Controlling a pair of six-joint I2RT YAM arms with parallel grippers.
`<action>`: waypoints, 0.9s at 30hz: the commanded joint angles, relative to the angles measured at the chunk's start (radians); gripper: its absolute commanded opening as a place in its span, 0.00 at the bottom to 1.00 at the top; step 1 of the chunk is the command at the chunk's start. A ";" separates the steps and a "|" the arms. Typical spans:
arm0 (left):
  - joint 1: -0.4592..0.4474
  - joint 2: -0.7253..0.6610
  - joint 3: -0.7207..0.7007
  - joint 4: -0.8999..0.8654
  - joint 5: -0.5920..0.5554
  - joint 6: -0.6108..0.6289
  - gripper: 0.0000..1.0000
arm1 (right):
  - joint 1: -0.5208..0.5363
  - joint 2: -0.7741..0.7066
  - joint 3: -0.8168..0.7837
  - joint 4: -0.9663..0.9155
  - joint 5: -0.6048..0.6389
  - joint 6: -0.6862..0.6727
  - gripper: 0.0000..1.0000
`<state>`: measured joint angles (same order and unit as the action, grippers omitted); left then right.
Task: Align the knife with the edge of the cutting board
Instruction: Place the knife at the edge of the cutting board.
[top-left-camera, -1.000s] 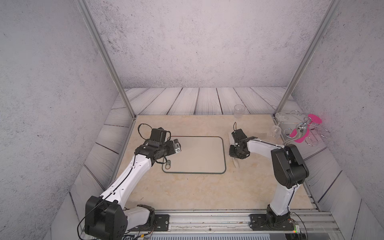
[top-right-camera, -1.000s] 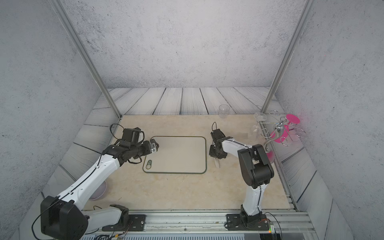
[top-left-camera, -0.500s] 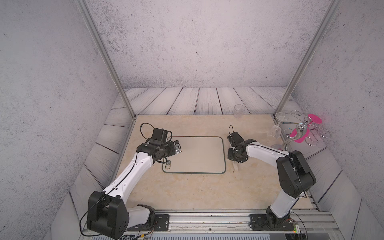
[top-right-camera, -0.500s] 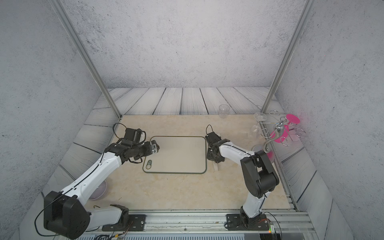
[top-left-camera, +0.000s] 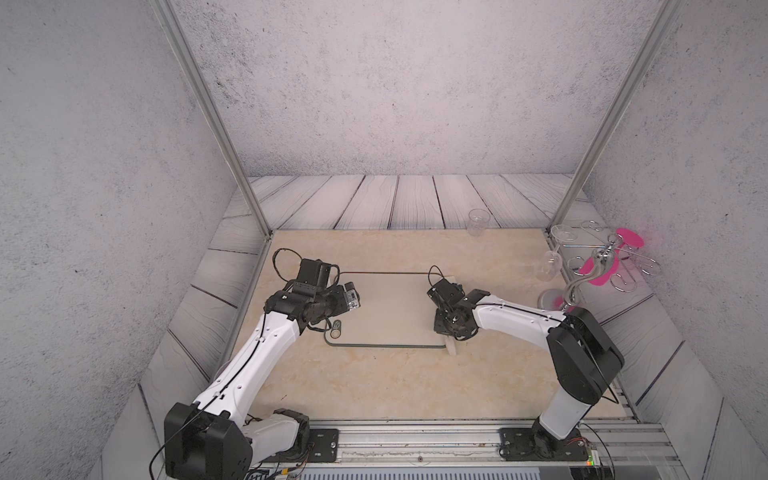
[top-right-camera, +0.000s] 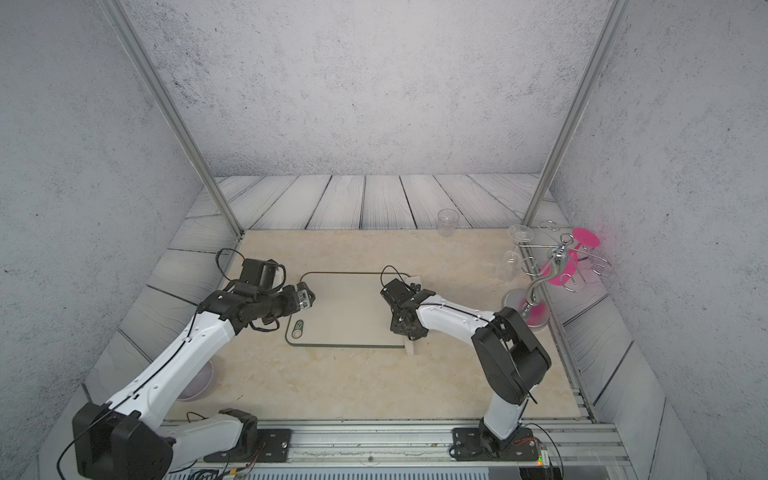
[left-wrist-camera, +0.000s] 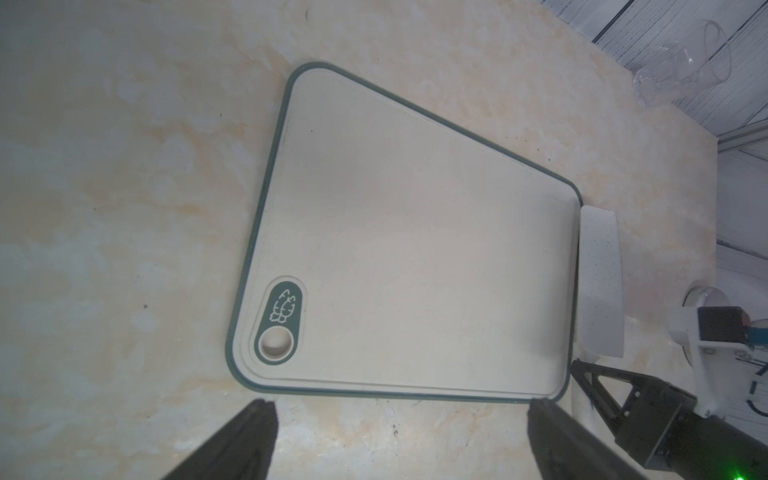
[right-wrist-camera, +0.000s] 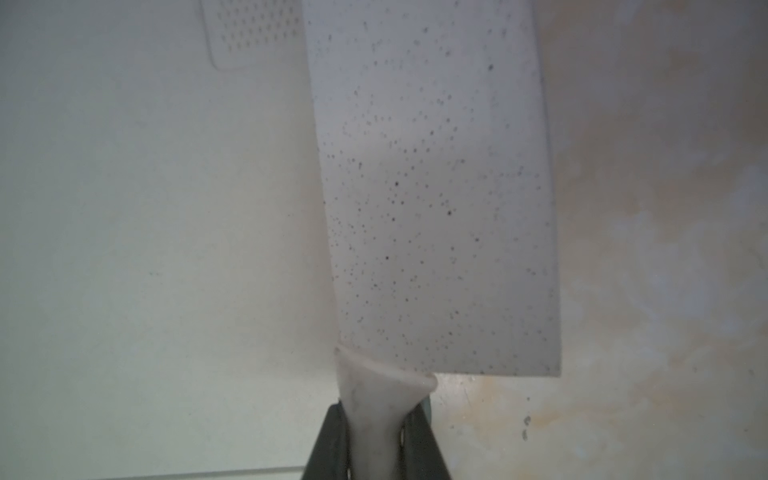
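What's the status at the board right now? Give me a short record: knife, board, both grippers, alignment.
knife: held up lengthwise over the cutting board, along the short edge away from the hole
right gripper: shut on the knife's handle
left gripper: open, holding nothing, over the board's hole end
alignment: blade looks about parallel to that edge; whether it touches the rim cannot be told
clear cup: at the table's back, away from the work

I see the cutting board (top-left-camera: 390, 307) mid-counter (top-left-camera: 374, 382); the knife (left-wrist-camera: 600, 282) is held up over its side facing the counter's right edge, a cup (top-left-camera: 478, 222) near the far edge.
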<state>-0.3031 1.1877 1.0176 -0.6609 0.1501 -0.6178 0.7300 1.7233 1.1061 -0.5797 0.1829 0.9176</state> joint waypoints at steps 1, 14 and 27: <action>0.004 -0.020 -0.016 -0.061 0.017 -0.004 1.00 | 0.028 0.030 0.029 0.008 0.040 0.080 0.12; 0.004 -0.021 0.008 -0.131 0.030 0.019 1.00 | 0.101 0.101 0.058 0.050 0.019 0.151 0.12; 0.004 -0.013 0.022 -0.152 0.034 0.017 1.00 | 0.142 0.087 0.056 0.070 0.021 0.142 0.12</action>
<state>-0.3031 1.1721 1.0126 -0.7910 0.1810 -0.6094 0.8631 1.8091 1.1435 -0.5171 0.2001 1.0672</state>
